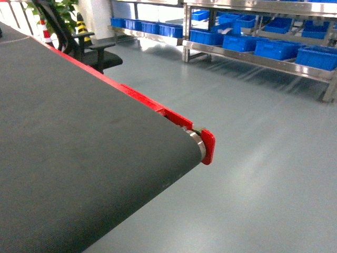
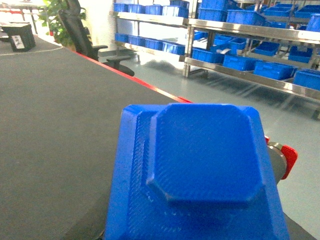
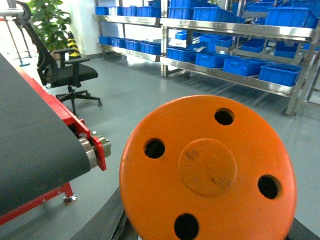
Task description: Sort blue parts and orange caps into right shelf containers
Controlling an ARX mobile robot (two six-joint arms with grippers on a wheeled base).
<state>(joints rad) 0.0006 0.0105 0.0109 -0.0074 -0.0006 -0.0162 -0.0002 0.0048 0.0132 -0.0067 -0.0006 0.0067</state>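
Blue part point(image 2: 200, 170) flat, square-bossed; orange cap point(image 3: 207, 167) round, four-holed.

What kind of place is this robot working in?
Probably a factory or warehouse sorting area: a dark conveyor belt with red side rails, metal shelving stacked with blue bins, and a bare grey floor.

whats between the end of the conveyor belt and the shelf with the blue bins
In the head view, only bare grey floor lies between the dark conveyor belt's red end cap and the steel shelf rack holding blue plastic bins.
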